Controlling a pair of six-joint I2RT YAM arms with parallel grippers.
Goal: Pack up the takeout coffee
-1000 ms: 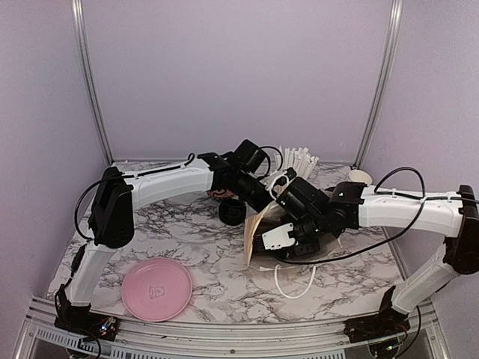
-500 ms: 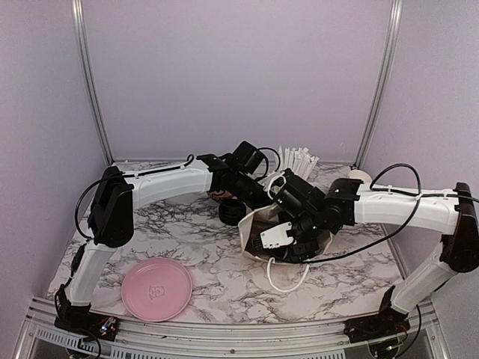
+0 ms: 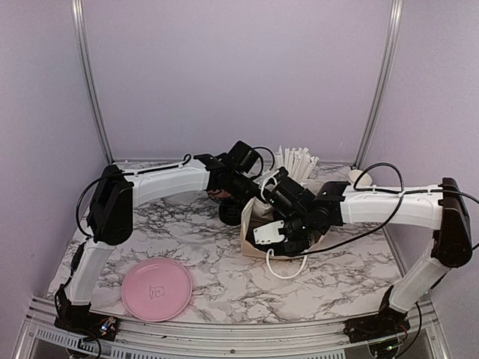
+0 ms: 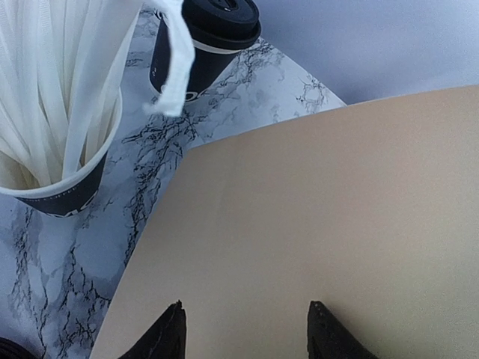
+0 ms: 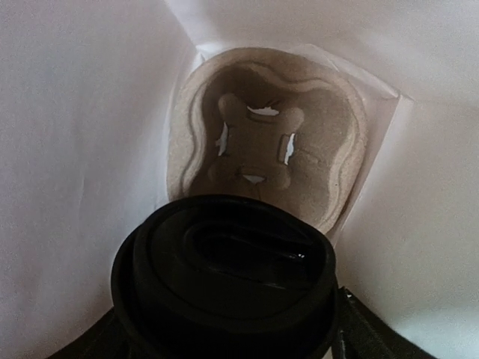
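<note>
Takeout coffee cup, lid on, cannot be made out in the top view. At centre frame the right gripper is sunk into the mouth of the paper bag and covers it. The left gripper meets the bag's far rim from the upper left, I judge to keep the soft bag upright and its mouth wide while the other arm works inside. A pink plate lies at lower left, well apart (it plays no part here). A cup of white straws stands behind the bag.

Left wrist view: the bag's tan panel fills the lower right. The two fingertips at the bottom edge stand roughly half apart with nothing between them, which reads as a brace rather than a pinch. A second lidded cup stands at the top of the frame, beyond the straws, with the bent end of a white straw hanging in front of it.

Right wrist view: down inside the bag, the pulp carrier lies on the bottom, one pocket bare at upper centre. The black lid fills the lower half, over the carrier's near side, where a pocket would keep the cup upright. The jaws stand wide on either side of it. A pale sliver beside the right-hand finger suggests the pads are off the cup, though the bottom edge crops the contact.
</note>
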